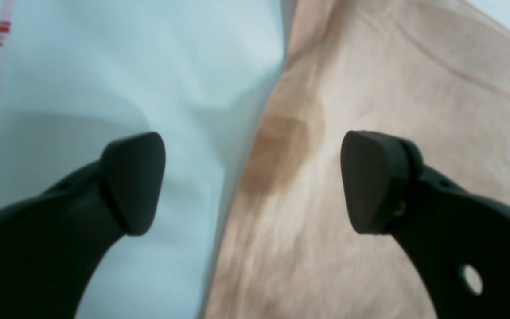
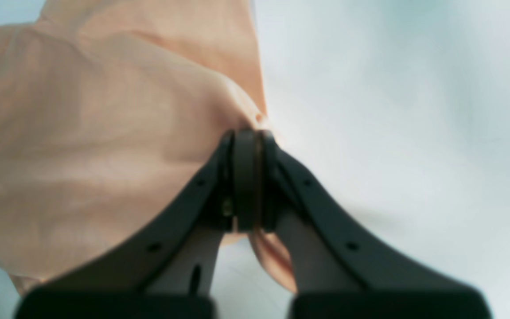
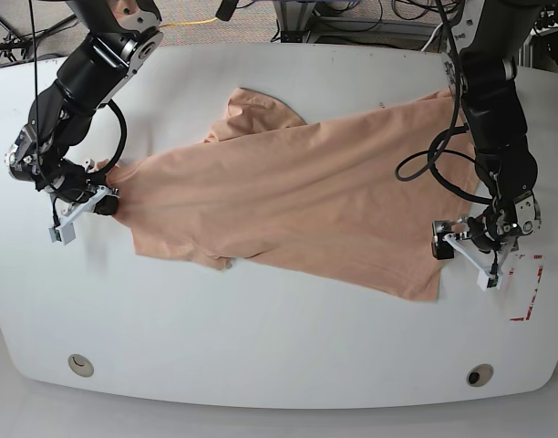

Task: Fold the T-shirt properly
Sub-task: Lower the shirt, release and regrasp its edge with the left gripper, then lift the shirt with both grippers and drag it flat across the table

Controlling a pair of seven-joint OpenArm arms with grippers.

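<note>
The T-shirt (image 3: 297, 196) lies spread out, wrinkled and slightly slanted, across the middle of the white table (image 3: 261, 347), with one sleeve (image 3: 256, 111) sticking out along its far edge. In the base view its hem end reaches toward the right side of the table and its other end toward the left.

The right gripper (image 2: 247, 133) is pressed together on an edge of the shirt, with a fold of the peach fabric pinched between its black fingers (image 2: 219, 173). In the base view this grip sits at the shirt's left end, well above the table.

The left gripper (image 1: 253, 177) is spread wide and holds nothing. It hovers over the shirt's side edge, one fingertip above the cloth and the other above the bare table. Red marks (image 3: 527, 301) lie on the table beside it.
</note>
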